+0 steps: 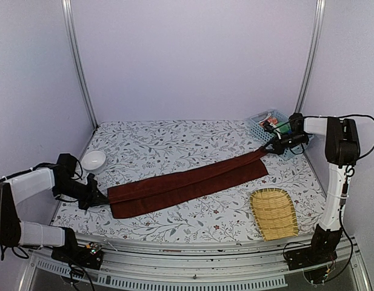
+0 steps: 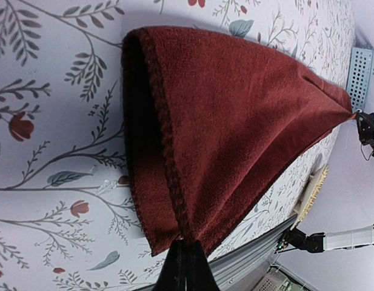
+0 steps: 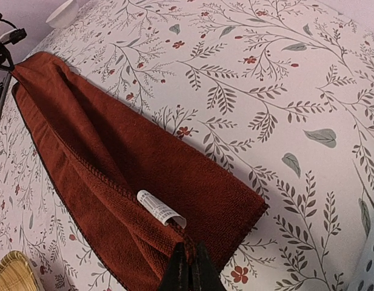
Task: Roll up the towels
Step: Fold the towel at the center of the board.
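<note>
your left claw [image 1: 103, 199] is clamped on the near-left end of the reddish-brown towel [image 1: 187, 183], your right claw [image 1: 267, 147] on its far-right corner. the long strip lies diagonally across the worktop [image 1: 174, 145] — folded lengthwise, it seems. a white tag [image 3: 159, 209] shows just beside the right claw.

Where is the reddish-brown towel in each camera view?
Top external: reddish-brown towel stretched diagonally across the middle, lower left to upper right.
Left wrist: fills the centre, narrowing toward the right edge.
Right wrist: runs from upper left to bottom centre.
Shared landmark: woven tray, seen edge-on at right in left wrist, bottom-left corner in right wrist.
</note>
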